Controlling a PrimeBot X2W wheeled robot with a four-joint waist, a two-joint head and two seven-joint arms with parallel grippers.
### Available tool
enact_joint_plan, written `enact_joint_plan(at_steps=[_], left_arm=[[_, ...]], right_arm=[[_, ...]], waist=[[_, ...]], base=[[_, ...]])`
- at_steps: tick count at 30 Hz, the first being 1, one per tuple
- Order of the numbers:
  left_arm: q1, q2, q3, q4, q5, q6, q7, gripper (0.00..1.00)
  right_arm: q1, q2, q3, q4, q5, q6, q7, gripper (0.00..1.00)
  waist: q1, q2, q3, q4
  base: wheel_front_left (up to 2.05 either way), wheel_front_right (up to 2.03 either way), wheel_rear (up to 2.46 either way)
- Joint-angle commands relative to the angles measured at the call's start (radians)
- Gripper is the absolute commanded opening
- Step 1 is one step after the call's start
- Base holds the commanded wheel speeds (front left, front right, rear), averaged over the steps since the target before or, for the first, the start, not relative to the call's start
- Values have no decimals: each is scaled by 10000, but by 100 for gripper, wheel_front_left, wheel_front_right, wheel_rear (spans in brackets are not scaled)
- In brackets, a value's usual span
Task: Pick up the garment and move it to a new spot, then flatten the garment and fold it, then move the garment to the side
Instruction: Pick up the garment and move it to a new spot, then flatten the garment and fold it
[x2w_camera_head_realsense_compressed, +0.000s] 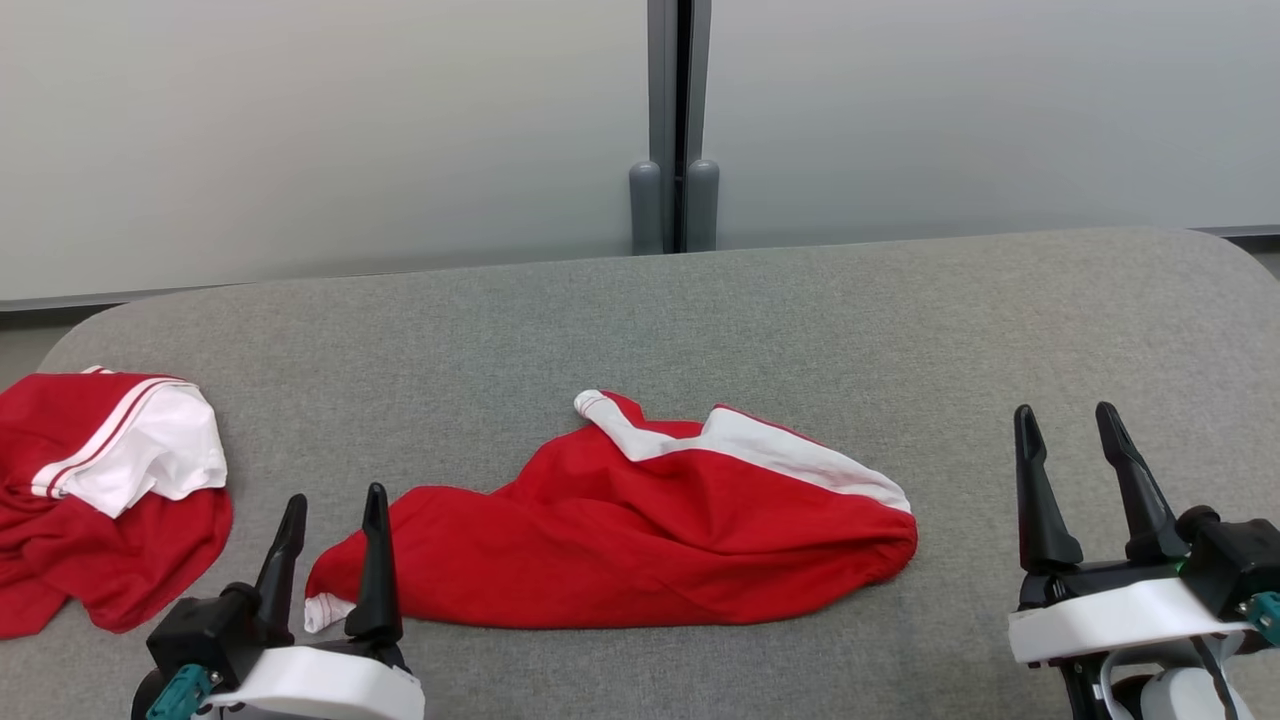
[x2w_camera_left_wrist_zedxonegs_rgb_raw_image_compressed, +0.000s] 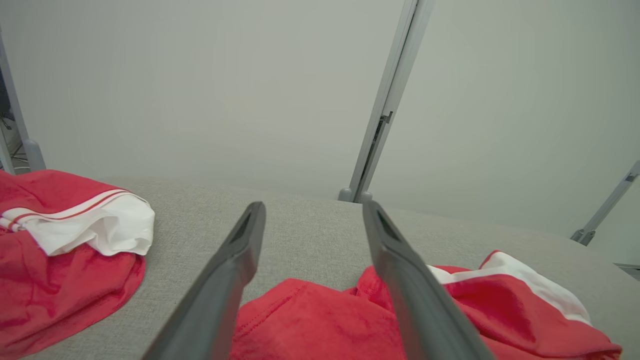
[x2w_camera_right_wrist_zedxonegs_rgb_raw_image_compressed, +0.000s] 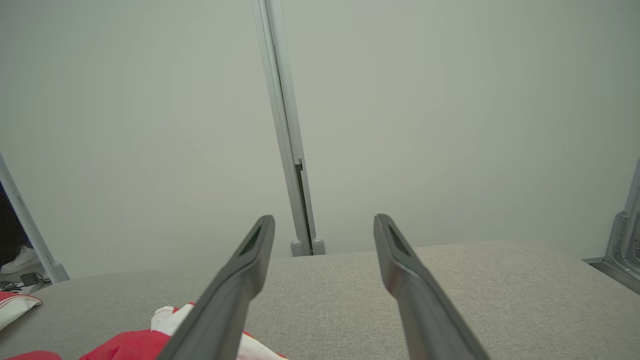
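A red garment (x2w_camera_head_realsense_compressed: 620, 530) with a white band lies crumpled at the middle of the grey table (x2w_camera_head_realsense_compressed: 700, 320); it also appears in the left wrist view as the garment (x2w_camera_left_wrist_zedxonegs_rgb_raw_image_compressed: 320, 325) and low in the right wrist view as the garment (x2w_camera_right_wrist_zedxonegs_rgb_raw_image_compressed: 135, 345). My left gripper (x2w_camera_head_realsense_compressed: 335, 500) stands open just above the garment's left end, nothing between its fingers (x2w_camera_left_wrist_zedxonegs_rgb_raw_image_compressed: 240, 260). My right gripper (x2w_camera_head_realsense_compressed: 1068, 412) is open at the lower right, apart from the cloth, over bare table, its fingers (x2w_camera_right_wrist_zedxonegs_rgb_raw_image_compressed: 400, 265) empty.
A second red and white garment (x2w_camera_head_realsense_compressed: 100, 480) lies bunched at the table's left edge, also seen as that garment (x2w_camera_left_wrist_zedxonegs_rgb_raw_image_compressed: 60, 250) in the left wrist view. A pale partition wall with a grey post (x2w_camera_head_realsense_compressed: 675, 130) stands behind the table's far edge.
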Motion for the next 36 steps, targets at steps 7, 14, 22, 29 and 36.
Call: enact_joint_plan(at_steps=[7, 14, 22, 29, 36], left_arm=[[102, -277, 226, 27, 396, -267, -17, 100], [46, -342, 224, 296, 467, -377, -16, 100], [-386, -189, 69, 428, 288, -548, 536, 100], [-1542, 139, -245, 848, 28, -991, 2111, 100], [-3270, 574, -417, 1920, -439, -1237, 4544, 100]], right_arm=[[-73, -16, 43, 171, -65, 19, -48, 100], [-162, -16, 21, 279, -30, 19, -48, 100], [-300, 12, 172, 363, -30, 19, -48, 100], [-576, 53, 225, 332, 3, 19, -48, 100], [-1198, 134, 344, 412, 46, 19, -48, 100]], waist=[[0, -1, -39, 9], [0, -1, -13, -36], [0, -1, 113, -251], [0, -1, 516, -597], [0, -1, 1273, -1318]], base=[[0, 0, 0], [0, 0, 0], [0, 0, 0], [0, 0, 0], [0, 0, 0]])
